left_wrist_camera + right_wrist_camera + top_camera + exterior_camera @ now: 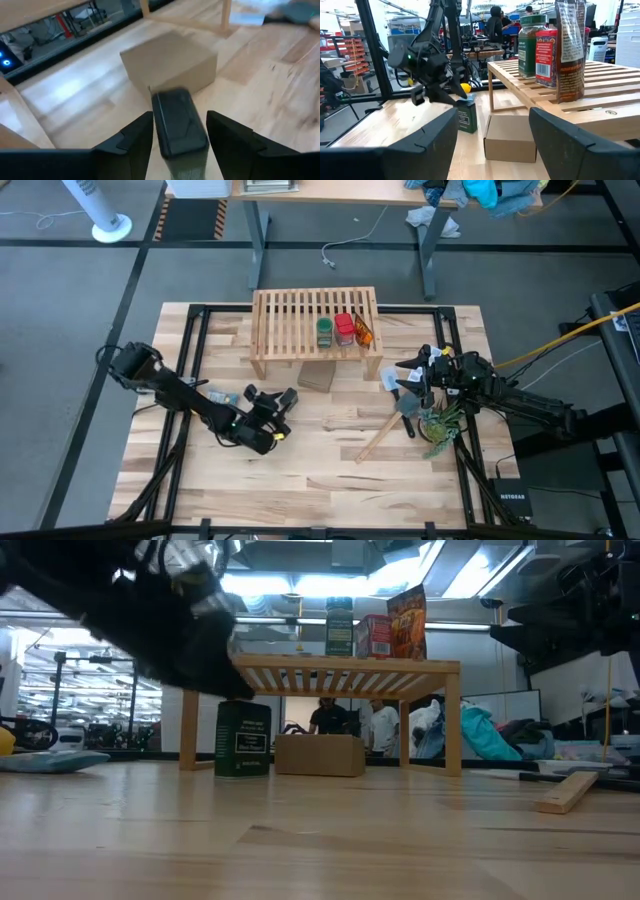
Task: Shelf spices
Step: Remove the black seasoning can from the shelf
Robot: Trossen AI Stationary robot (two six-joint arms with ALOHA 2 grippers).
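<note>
Dark jar [243,739] upright on tabletop [320,840], long axis vertical, left gripper [179,131] jaws released astride it

Bright ceiling strip lights glare above the shelf [325,675] in the low view, leaving its underside shadowed. Just left of the shelf, the near arm is a dark blurred mass. The left wrist view is soft throughout; the overhead view is evenly lit, sharp
</note>
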